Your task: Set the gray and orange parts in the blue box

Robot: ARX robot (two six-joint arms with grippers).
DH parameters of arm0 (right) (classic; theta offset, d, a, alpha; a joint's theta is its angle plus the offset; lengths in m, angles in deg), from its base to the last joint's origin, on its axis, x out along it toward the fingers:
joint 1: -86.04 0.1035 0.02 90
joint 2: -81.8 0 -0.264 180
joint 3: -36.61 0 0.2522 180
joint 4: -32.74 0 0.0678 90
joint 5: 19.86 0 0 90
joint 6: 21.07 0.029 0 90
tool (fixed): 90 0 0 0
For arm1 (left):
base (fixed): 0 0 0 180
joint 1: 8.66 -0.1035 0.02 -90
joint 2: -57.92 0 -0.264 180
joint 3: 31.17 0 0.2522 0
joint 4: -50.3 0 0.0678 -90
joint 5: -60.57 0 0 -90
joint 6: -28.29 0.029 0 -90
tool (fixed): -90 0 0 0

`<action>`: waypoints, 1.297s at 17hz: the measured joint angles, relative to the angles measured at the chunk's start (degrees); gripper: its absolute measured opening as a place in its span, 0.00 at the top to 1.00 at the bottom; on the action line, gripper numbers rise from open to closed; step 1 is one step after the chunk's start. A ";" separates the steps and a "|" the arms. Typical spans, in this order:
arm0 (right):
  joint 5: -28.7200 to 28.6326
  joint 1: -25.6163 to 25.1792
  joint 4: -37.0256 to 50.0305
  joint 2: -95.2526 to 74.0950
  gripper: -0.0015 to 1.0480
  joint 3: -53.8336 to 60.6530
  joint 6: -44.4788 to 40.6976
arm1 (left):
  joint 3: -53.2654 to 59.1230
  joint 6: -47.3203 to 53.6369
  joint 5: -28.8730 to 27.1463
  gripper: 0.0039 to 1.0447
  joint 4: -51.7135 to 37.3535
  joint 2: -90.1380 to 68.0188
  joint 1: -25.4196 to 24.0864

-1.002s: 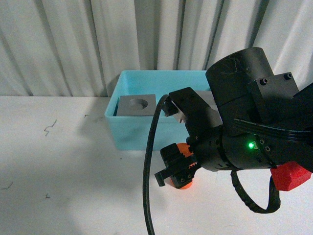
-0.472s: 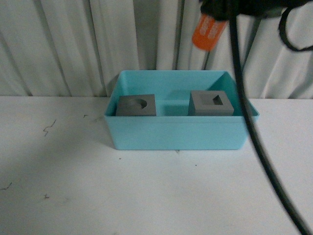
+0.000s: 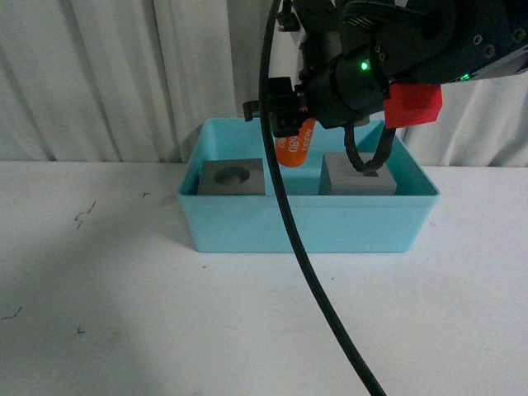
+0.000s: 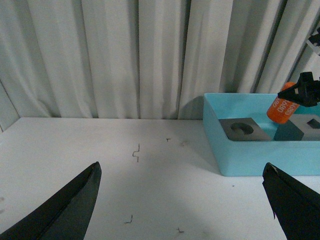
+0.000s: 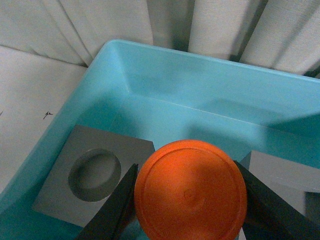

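In the front view the right hand [image 3: 290,136] hangs above the blue box [image 3: 305,223], at about 12 o'clock from the box's centre, its fingers clamped on the orange cylinder [image 3: 294,147]. The cylinder tilts, its lower end toward 7 o'clock, and printed digits show along its side. It sits over the gap between the two gray cubes and touches neither, held clear of the box floor. The cube with the round recess [image 3: 232,176] lies in the box's 9 o'clock half, near the wall; the cube with the rectangular recess [image 3: 356,175] lies in the 3 o'clock half, partly behind a looping black cable [image 3: 307,272] that hangs from the arm; a longer cable runs to the left of this cube toward 6 o'clock across the white table [image 3: 124,313]. A red block [image 3: 411,105] is fixed to the arm beside a small green light. The right wrist view looks straight down the cylinder's round end face [image 5: 190,196], a dark finger [image 5: 116,210] on either side of it, with the round-recess cube [image 5: 93,179] at 9 o'clock from it and the box wall [image 5: 107,65] beyond. In the left wrist view the left hand [image 4: 182,205] has its two dark fingers [image 4: 62,210] spread wide apart over bare table, well away from the box [image 4: 240,152] at 3 o'clock, holding nothing. Pale curtains [image 3: 124,74] hang behind the table.
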 joint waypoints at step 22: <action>5.90 0.35 1.49 -7.80 0.04 -1.79 6.91 | 0.00 0.00 0.00 0.06 -0.02 0.00 0.00</action>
